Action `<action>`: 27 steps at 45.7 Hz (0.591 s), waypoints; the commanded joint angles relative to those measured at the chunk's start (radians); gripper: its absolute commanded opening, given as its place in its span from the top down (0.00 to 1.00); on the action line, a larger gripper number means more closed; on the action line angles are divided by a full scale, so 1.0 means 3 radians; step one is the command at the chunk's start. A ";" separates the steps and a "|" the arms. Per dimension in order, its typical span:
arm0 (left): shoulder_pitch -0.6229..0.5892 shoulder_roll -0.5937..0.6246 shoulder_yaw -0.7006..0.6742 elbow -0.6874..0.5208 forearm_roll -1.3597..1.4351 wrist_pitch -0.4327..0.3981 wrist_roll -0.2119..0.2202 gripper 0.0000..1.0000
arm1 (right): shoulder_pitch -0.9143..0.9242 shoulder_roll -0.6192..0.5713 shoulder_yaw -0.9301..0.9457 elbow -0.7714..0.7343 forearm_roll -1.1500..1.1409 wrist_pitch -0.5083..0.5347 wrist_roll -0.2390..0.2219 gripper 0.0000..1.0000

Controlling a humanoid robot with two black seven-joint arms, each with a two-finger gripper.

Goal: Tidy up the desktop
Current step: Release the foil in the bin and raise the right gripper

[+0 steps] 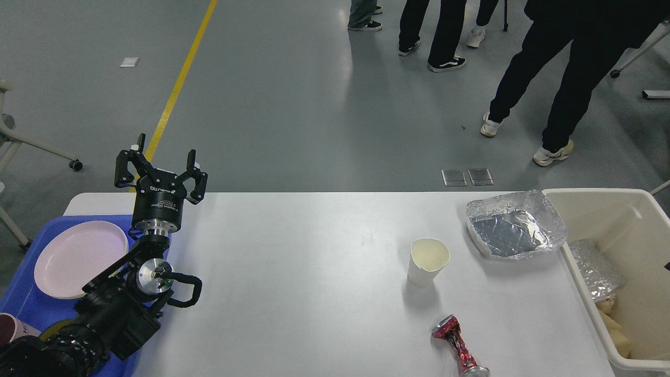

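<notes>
Grey floor with a yellow line and some standing people lies beyond the desktop (pixel 314 272), the wide white tabletop that fills the lower part of the view. My left gripper (pixel 159 167) hangs over its far left corner with its fingers apart and nothing between them; my right gripper is not visible. Just below the claw, a blue tray (pixel 21 303) already holds a pink plate (pixel 78 256) and, at the edge of the picture, what seems to be a dark cup, though it is cut off. Well to the right of the claw, three things remain on the white surface: a paper cup (pixel 428 261), a crushed red can (pixel 458 345) and a foil container (pixel 515 224). Further right a cream bin (pixel 581 272) has some foil and scraps inside. I judge the tidying as partly done, with these three pieces left.
</notes>
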 commanded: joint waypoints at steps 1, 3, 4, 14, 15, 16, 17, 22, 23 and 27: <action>0.0000 0.0000 0.0000 0.0000 0.0000 0.0000 0.0005 0.03 | -0.0064 0.0102 0.0022 -0.0003 0.0160 -0.0005 0.0000 0.00; 0.0000 0.0000 0.0000 0.0000 0.0000 0.0000 0.0005 0.03 | -0.0089 0.0128 0.0022 -0.0009 0.0196 -0.0011 0.0000 0.00; 0.0000 0.0000 0.0000 0.0000 0.0000 0.0000 0.0005 0.03 | -0.0100 0.0133 0.0022 -0.0004 0.0212 -0.0011 0.0000 0.00; 0.0000 0.0000 0.0000 -0.0005 0.0000 0.0000 0.0005 0.03 | -0.0141 0.0215 0.0022 0.0022 0.0222 0.0000 0.0005 0.00; 0.0000 0.0000 0.0000 -0.0005 0.0000 0.0000 0.0005 0.03 | -0.0141 0.0230 0.0022 0.0022 0.0222 0.0000 0.0005 0.00; 0.0000 0.0000 0.0000 -0.0005 0.0000 0.0000 0.0005 0.03 | -0.0141 0.0245 0.0022 0.0017 0.0222 0.0000 0.0005 0.00; 0.0000 0.0000 0.0000 -0.0005 0.0000 0.0000 0.0005 0.03 | -0.0136 0.0256 0.0022 0.0017 0.0222 0.0000 0.0005 0.00; 0.0000 0.0000 0.0000 -0.0005 0.0000 0.0000 0.0005 0.03 | -0.0100 0.0297 0.0047 0.0017 0.0222 0.0000 0.0005 0.00; 0.0000 0.0000 0.0000 -0.0005 0.0000 0.0000 0.0005 0.03 | -0.0090 0.0317 0.0057 0.0017 0.0222 0.0005 0.0005 0.00; 0.0000 0.0000 0.0000 -0.0005 0.0000 0.0000 0.0005 0.03 | -0.0069 0.0414 0.0068 0.0017 0.0222 0.0005 0.0005 0.00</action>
